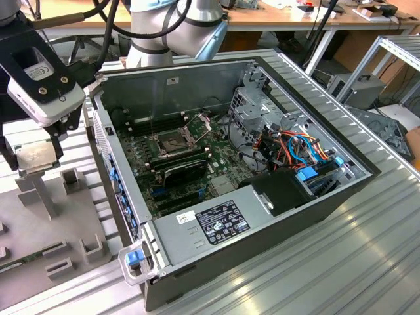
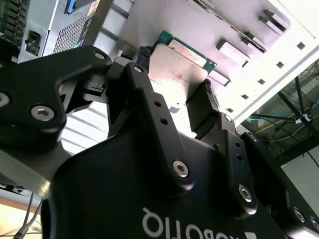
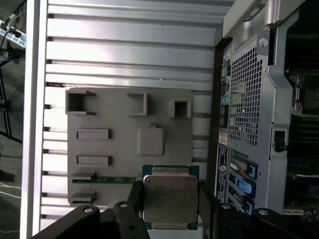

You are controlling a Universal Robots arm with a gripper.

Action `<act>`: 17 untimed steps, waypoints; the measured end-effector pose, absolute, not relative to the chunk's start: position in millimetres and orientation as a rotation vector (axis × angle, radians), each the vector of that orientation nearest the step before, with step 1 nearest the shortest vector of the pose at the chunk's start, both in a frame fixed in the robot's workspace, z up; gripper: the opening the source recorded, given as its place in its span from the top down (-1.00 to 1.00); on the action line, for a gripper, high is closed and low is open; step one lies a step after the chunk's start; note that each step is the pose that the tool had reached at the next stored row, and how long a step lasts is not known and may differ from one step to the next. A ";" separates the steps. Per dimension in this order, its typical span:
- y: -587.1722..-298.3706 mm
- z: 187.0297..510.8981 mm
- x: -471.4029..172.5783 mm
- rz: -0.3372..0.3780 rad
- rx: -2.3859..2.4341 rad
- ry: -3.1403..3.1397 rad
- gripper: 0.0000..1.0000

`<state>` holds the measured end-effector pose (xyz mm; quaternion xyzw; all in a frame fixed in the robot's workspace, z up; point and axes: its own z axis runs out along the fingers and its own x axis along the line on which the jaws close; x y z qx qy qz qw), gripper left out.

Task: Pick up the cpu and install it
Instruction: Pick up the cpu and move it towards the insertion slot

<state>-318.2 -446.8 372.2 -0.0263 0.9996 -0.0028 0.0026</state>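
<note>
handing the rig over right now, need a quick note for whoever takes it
Tool: shut on the cpu, with a finger on each of two opposite edges.
Cpu: held over the grey fixture tray at the exterior view's left, outside the open computer case.
Done: the cpu is picked up and appears clear of the tray.
Left: the cpu is not yet in the socket on the motherboard inside the case.

Exterior view looks down into the open pc case (image 1: 170,85), fairly close. Both wrist views sit right behind the gripper (image 3: 170,196) (image 2: 175,68), sharing the cpu (image 3: 169,214) (image 2: 177,77) and probably the grey tray (image 3: 114,149) (image 2: 199,30).
</note>
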 end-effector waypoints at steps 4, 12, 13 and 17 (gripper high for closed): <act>-446.8 372.2 -311.5 -0.009 -0.082 3.135 -0.09; -446.8 372.2 -293.2 -0.009 -0.083 3.135 -0.09; -446.8 372.2 -291.6 -0.009 -0.083 3.135 -0.09; -446.8 372.2 -284.7 -0.009 -0.083 3.135 -0.09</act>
